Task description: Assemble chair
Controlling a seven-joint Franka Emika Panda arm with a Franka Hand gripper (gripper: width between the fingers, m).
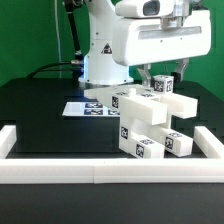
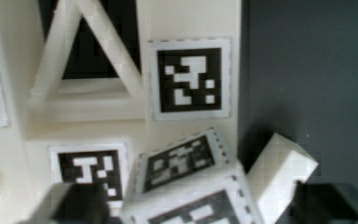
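Black table [image 1: 40, 110] inside white rails [image 1: 60, 172]: chair pieces [image 1: 145, 125] joined together; claw [image 1: 160, 84] over them, grip unclear.

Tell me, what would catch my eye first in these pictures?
A big white robot arm leans over the black table, its gripper at the top of a cluster of chunky white chair pieces bearing black-and-white square tags. A white rail runs along the table's near edge.
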